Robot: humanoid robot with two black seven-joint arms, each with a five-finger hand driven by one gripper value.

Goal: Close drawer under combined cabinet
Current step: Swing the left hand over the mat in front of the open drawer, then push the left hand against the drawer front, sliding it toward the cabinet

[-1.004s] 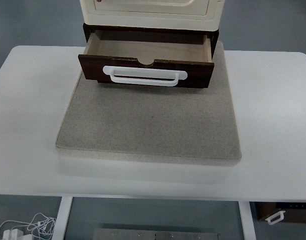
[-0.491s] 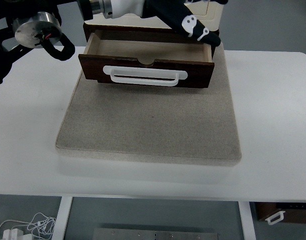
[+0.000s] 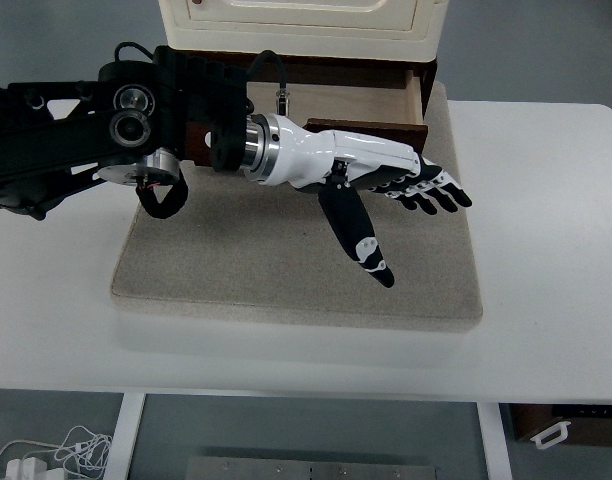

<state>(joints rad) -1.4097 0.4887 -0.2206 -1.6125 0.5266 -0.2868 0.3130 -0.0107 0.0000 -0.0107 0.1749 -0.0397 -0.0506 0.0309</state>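
Top view is showing the left hand (image 3: 386,190), fingers spread and empty, reaching before the open drawer (image 3: 386,100), probably needing a push next.

left arm (image 3: 106,140) blocks drawer (image 3: 406,100) front.

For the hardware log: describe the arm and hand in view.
The left arm is black with round silver joint caps and looping black cables. A silver wrist ring joins the left hand, white-shelled, with black fingers bearing small white marks.
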